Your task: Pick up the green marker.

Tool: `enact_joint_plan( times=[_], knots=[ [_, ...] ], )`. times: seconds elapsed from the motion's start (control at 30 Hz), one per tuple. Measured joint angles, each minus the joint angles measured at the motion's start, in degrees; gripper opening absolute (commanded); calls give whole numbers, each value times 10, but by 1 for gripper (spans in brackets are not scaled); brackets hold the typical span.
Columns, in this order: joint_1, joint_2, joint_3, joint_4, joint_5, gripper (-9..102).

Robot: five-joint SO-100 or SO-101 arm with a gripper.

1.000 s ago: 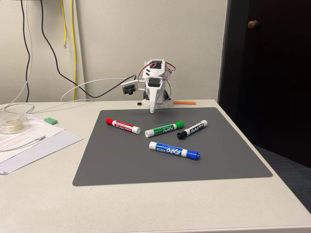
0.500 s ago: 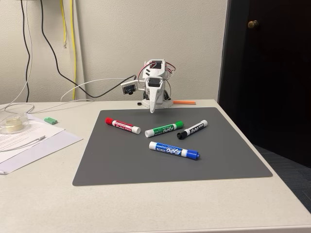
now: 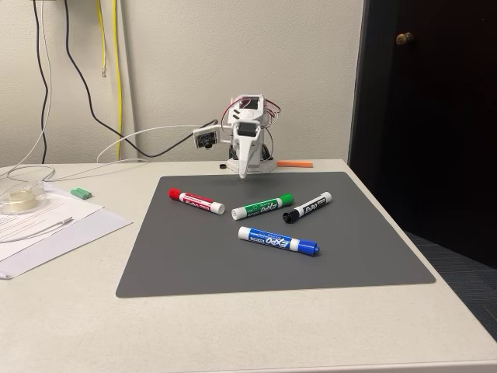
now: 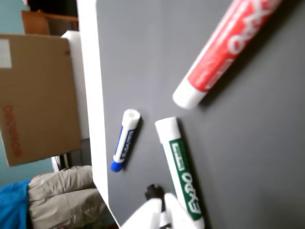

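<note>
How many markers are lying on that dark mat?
4. In the fixed view, the red marker is at the left, the green marker mid-mat, the black marker at the right, and the blue marker nearest the camera.

The fixed view faces the arm across the tabletop (image 3: 62,311) from low in front, while the wrist view hangs close above the same grey mat (image 3: 365,249).

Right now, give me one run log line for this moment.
stage: pre-grasp | gripper: raised at mat's far edge, holding nothing | green marker: flat on mat, untouched, between red marker and black marker
</note>
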Motion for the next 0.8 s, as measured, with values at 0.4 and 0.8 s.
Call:
enact_joint_plan(
  times=[0.4, 0.8],
  knots=[
    [-62, -716, -558, 133, -87, 0],
    [-59, -841, -645, 198, -153, 0]
  ],
)
